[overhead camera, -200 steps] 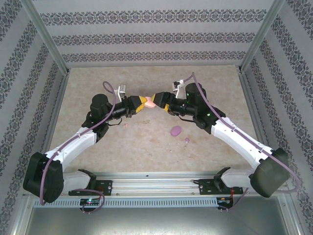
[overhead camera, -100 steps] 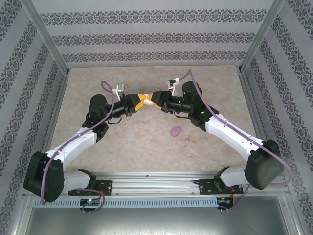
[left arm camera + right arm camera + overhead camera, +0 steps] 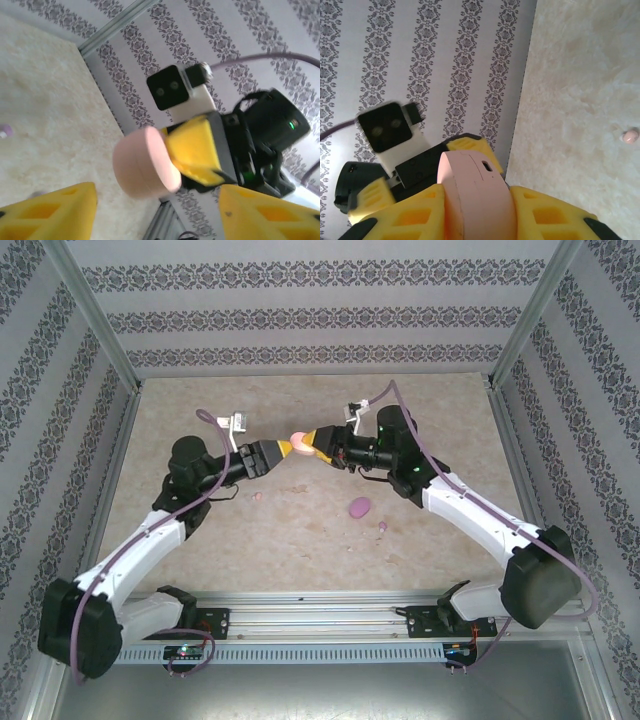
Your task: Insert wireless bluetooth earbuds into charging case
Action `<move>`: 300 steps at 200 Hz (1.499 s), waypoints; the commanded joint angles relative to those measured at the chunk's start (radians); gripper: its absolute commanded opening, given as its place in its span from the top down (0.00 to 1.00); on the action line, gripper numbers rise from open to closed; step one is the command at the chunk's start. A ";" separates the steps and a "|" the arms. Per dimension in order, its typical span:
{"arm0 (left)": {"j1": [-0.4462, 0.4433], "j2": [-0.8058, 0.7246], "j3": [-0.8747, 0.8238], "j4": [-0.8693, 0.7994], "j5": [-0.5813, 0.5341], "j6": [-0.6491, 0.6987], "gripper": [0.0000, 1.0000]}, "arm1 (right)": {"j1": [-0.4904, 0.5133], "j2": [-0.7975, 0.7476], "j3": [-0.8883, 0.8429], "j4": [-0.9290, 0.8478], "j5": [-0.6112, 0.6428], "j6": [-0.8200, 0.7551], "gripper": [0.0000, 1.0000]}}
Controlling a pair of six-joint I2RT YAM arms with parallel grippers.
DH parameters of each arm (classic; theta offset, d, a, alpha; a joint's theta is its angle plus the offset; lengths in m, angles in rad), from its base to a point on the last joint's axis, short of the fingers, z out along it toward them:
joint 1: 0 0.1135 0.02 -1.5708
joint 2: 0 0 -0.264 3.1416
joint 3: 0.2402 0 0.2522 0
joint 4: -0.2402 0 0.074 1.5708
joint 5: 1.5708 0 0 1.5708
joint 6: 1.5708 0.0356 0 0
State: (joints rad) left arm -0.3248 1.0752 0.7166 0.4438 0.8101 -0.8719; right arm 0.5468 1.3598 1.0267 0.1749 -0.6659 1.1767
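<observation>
Our right gripper (image 3: 307, 441) clamps the pink charging case (image 3: 298, 436); our left gripper (image 3: 284, 449), spread wide, sits just to its left.

A mottled beige tabletop (image 3: 300, 540) sits enclosed at 9, 12 and 3 o'clock by walls (image 3: 310, 315) papered in grey damask stripes, braced by aluminium posts (image 3: 97, 320).

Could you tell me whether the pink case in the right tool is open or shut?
Shut: the pink case shows only a thin seam, no gap, held in the right tool.
</observation>
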 commanded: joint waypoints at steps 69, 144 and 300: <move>0.009 -0.126 -0.030 -0.199 0.196 1.068 0.16 | -0.024 -0.024 0.103 -0.235 -0.227 -0.136 0.78; 0.007 0.044 -0.015 0.025 0.285 0.966 0.23 | 0.002 -0.015 0.107 -0.235 -0.273 -0.140 0.78; 0.009 0.150 -0.025 0.292 0.381 0.754 0.40 | 0.011 0.025 0.119 -0.203 -0.302 -0.132 0.78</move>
State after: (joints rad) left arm -0.3252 1.2411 0.6994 0.6842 1.1500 -0.1005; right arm 0.5545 1.3811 1.1065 -0.0498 -0.9344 1.0622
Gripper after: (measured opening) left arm 0.613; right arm 0.290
